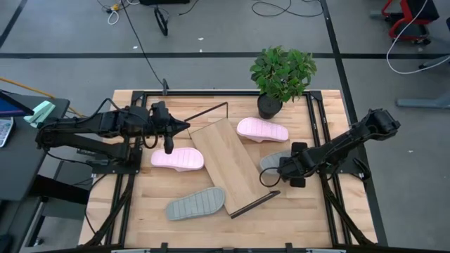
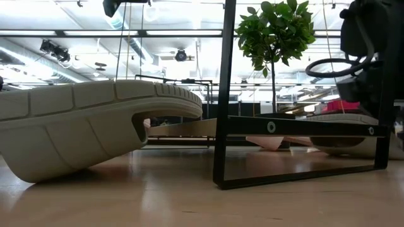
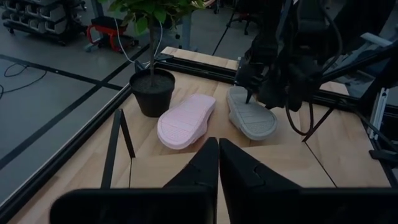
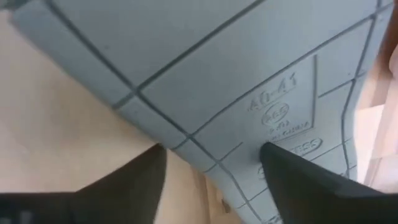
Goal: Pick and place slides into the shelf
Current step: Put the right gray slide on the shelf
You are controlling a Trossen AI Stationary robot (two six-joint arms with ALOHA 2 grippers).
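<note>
The shelf (image 1: pixel 228 165) lies slantwise in the middle of the table, a wire frame at each short end. One pink slide (image 1: pixel 177 159) lies to its left and one (image 1: pixel 262 130) at its far right, sole up. One grey-green slide (image 1: pixel 196 204) lies near the front. The other (image 1: pixel 274 161) lies sole up right of the shelf. My right gripper (image 1: pixel 283 169) is open, low over this slide; its fingers stand either side of the sole's edge in the right wrist view (image 4: pixel 212 149). My left gripper (image 1: pixel 169 144) is shut and empty above the left pink slide; it also shows in the left wrist view (image 3: pixel 217 155). My right gripper comes down from above at the right grey-green slide's upturned sole (image 4: pixel 249 93). One finger (image 4: pixel 298 180) stands over the sole near its edge, the other (image 4: pixel 124 180) beyond the edge over the table. Whether either finger touches the slide, I cannot tell.
A potted plant (image 1: pixel 281 77) stands at the table's far edge, close to the far pink slide. In the low view the front grey-green slide (image 2: pixel 82 126) fills the left and the shelf's wire frame (image 2: pixel 297 126) stands to the right of it. Bare wood shows at the front right.
</note>
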